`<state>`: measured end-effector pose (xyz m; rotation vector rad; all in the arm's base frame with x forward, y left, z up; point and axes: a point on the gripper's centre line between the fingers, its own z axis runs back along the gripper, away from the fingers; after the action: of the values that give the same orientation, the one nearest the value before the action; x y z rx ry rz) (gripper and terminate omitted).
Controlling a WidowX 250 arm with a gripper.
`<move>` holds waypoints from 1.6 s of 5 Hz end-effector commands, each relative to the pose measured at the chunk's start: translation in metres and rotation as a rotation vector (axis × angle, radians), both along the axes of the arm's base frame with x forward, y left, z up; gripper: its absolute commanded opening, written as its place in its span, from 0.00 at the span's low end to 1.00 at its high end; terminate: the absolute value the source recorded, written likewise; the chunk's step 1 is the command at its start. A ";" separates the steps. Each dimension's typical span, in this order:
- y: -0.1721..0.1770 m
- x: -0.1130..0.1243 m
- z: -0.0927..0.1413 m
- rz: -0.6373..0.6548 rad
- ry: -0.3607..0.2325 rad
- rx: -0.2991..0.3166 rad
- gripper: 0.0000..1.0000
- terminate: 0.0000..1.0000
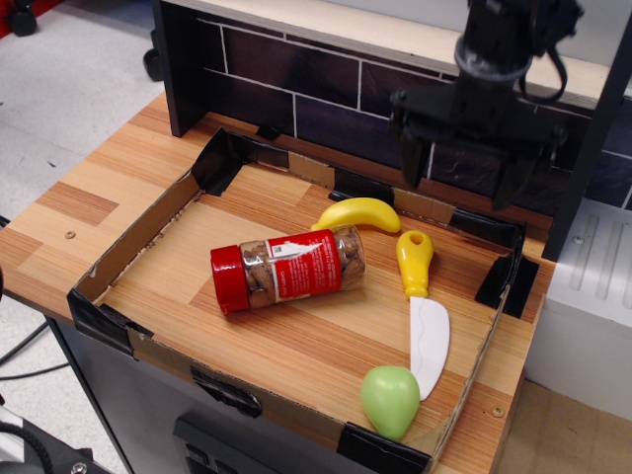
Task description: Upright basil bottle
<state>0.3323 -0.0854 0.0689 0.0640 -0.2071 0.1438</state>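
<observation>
The basil bottle [288, 269] lies on its side in the middle of the shallow cardboard tray [148, 229]. It is a clear jar with brownish contents, a red-and-white label and a red lid pointing left. My gripper [460, 170] hangs above the tray's back right corner, up and to the right of the bottle and well apart from it. Its two dark fingers [409, 156] point down with a wide gap between them and hold nothing.
A yellow toy banana [357, 214] lies just behind the bottle. A toy knife [423, 308] with a yellow handle lies to its right. A green toy pear [389, 398] sits at the tray's front right. A dark tiled back wall [296, 79] stands behind the tray.
</observation>
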 end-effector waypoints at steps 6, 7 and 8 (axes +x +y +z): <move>0.124 -0.096 0.027 -0.853 0.146 0.063 1.00 0.00; 0.128 -0.100 0.016 -0.857 0.148 0.099 1.00 0.00; 0.129 -0.098 0.007 -0.856 0.152 0.107 1.00 0.00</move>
<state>0.2235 0.0397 0.0681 0.0720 -0.0606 -0.7190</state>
